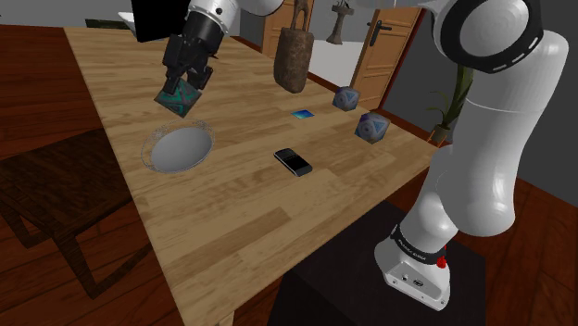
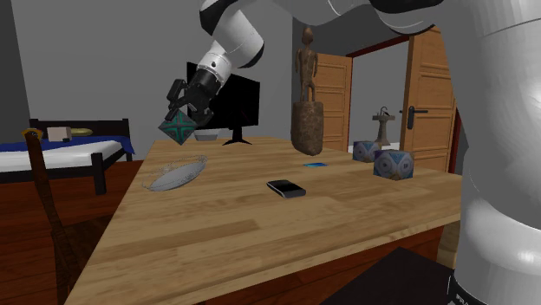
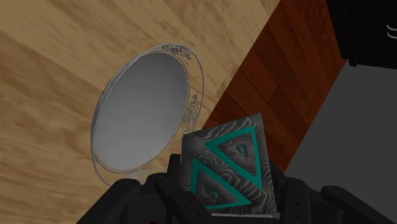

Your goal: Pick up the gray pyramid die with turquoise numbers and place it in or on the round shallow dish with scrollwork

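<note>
Gripper (image 1: 184, 90) pinching gray-turquoise die (image 1: 179, 100) near round dish (image 1: 148, 151), plank table (image 1: 232, 218), black phone (image 1: 293, 162), reddish floor (image 1: 42, 88), open door (image 2: 426, 95)

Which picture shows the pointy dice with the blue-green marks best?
The wrist view. There the die sits close up, its turquoise triangles and gray swirls plain. The shoulder and second exterior views show it small and far off, clasped in the gripper, in the air near the dish.
</note>
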Available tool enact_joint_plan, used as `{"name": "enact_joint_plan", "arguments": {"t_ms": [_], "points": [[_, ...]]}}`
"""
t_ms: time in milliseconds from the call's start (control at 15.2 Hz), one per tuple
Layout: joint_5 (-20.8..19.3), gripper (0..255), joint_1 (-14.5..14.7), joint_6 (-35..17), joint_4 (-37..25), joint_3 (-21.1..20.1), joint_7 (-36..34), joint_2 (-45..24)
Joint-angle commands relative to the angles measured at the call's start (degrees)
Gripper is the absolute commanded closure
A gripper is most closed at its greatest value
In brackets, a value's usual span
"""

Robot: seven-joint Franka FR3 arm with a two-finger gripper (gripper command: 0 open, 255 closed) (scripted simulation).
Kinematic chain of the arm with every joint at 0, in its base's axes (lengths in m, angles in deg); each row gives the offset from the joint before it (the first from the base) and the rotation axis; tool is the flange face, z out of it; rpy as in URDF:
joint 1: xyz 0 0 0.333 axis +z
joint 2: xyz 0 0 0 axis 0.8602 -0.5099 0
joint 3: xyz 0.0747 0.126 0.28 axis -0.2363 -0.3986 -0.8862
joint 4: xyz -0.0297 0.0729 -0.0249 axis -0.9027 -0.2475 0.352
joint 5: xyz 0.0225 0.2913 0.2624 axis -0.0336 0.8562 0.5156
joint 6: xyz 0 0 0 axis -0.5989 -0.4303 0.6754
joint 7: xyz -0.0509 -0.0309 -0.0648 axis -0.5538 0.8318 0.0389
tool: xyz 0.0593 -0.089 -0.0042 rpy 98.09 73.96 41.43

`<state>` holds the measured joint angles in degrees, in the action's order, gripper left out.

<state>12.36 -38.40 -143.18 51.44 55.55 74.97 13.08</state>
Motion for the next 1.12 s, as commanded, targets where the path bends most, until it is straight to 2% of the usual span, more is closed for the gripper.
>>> {"name": "enact_joint_plan", "arguments": {"t_ms": [0, 528, 1056], "points": [[0.20, 255, 0.06, -1.13, 1.35, -0.03, 0.83, -0.01], [1.36, 255, 0.33, -5.90, 6.17, -0.30, 4.42, -1.08], [1.36, 255, 0.33, -5.90, 6.17, -0.29, 4.42, -1.08]]}}
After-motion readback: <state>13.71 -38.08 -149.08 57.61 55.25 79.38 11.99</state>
